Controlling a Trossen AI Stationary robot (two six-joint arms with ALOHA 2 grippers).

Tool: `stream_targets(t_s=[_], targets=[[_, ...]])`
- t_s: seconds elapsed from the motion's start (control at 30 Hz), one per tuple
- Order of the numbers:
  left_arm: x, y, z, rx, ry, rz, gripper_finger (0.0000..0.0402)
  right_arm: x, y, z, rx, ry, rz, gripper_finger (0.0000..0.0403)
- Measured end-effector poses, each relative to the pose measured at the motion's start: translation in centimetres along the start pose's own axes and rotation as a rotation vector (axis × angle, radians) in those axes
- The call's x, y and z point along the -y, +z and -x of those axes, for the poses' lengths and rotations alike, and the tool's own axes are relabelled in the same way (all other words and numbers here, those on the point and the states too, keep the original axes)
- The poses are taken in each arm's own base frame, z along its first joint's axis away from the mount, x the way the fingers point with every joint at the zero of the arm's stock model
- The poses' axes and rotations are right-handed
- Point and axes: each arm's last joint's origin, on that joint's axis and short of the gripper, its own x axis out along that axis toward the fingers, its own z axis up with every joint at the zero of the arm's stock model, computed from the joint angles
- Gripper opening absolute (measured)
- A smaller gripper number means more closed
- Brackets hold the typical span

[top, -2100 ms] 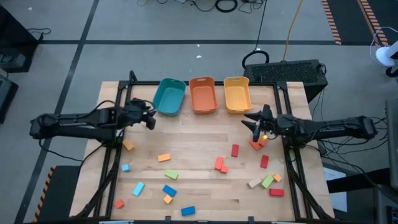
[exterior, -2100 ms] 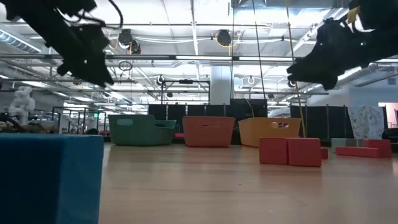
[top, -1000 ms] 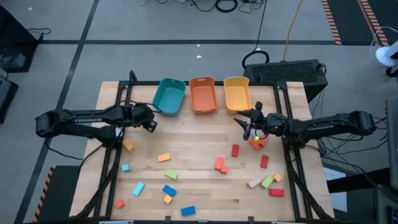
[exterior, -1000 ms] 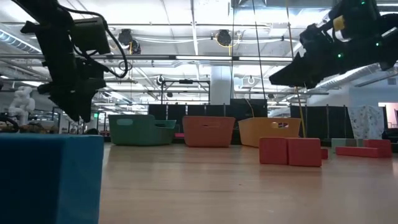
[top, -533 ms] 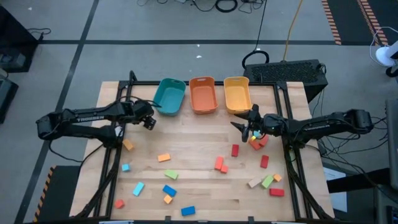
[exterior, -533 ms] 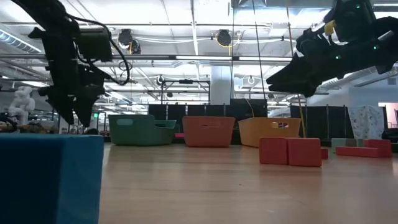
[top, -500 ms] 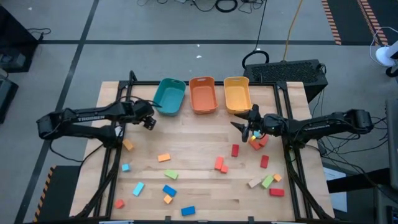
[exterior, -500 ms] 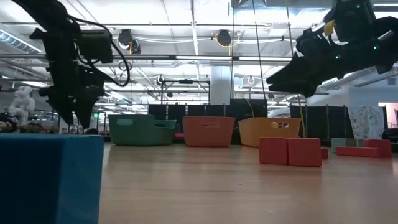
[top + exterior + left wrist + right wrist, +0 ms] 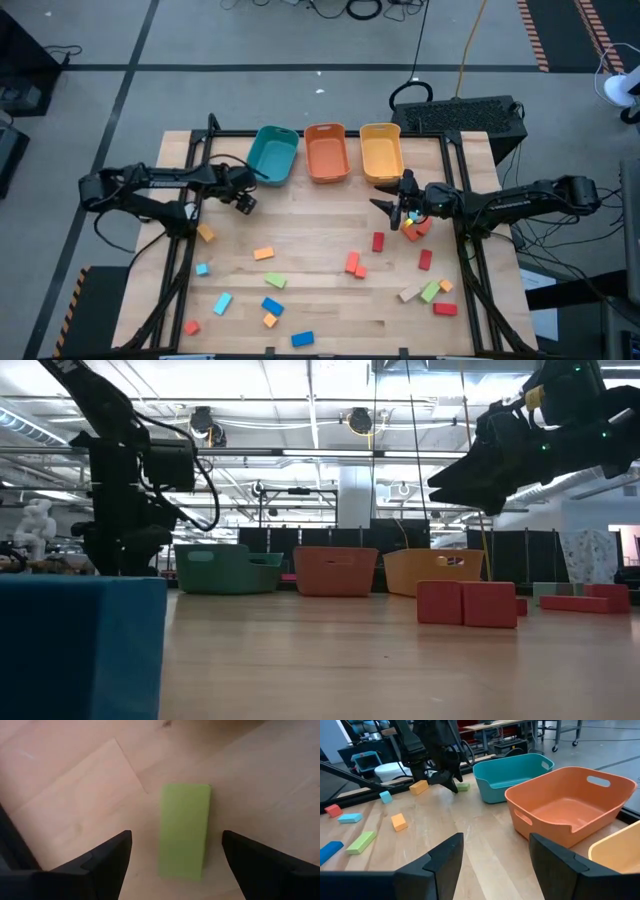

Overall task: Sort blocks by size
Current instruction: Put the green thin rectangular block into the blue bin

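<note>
A green block (image 9: 184,830) lies flat on the table between the fingers of my left gripper (image 9: 176,835), which is open, points down at the far left (image 9: 243,200) and stands clear of the block on both sides. My right gripper (image 9: 385,203) is open and holds nothing; it hovers level just in front of the yellow bin (image 9: 381,151). Several more blocks lie scattered over the near half of the table, such as an orange one (image 9: 263,253), a blue one (image 9: 272,306) and a red one (image 9: 377,241).
The teal bin (image 9: 273,155), the orange bin (image 9: 326,152) and the yellow bin stand in a row at the far edge. Red and orange blocks (image 9: 413,229) lie under my right arm. A blue block (image 9: 80,645) sits close before the low camera. Bare wood lies mid-table (image 9: 310,215).
My left gripper has sunk toward the table and come a little toward its near right, ending over the green block with its fingers pointing more steeply down. My right gripper has moved a little to the left.
</note>
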Motion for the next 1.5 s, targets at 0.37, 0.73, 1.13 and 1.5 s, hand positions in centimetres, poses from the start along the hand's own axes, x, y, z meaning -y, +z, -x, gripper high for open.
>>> stream_targets(t_s=[0.37, 0.73, 1.13, 1.5], targets=[[0.1, -0.2, -0.5, -0.016, -0.043, 0.013, 0.0223, 0.0, 0.1, 0.0, 0.014, 0.003, 0.018, 0.0210], [0.2, -0.3, -0.6, -0.032, -0.067, 0.016, 0.0134, -0.1, 0.3, 0.0, 0.033, 0.003, 0.024, 0.0210], [1.3, -0.2, 1.6, -0.017, -0.155, 0.030, 0.0134, -0.1, 0.4, 0.0, 0.039, 0.003, 0.023, 0.0210], [2.6, 0.7, 6.1, 0.019, -0.209, 0.019, 0.0134, 0.0, 0.3, 0.0, 0.032, -0.002, 0.021, 0.0210]])
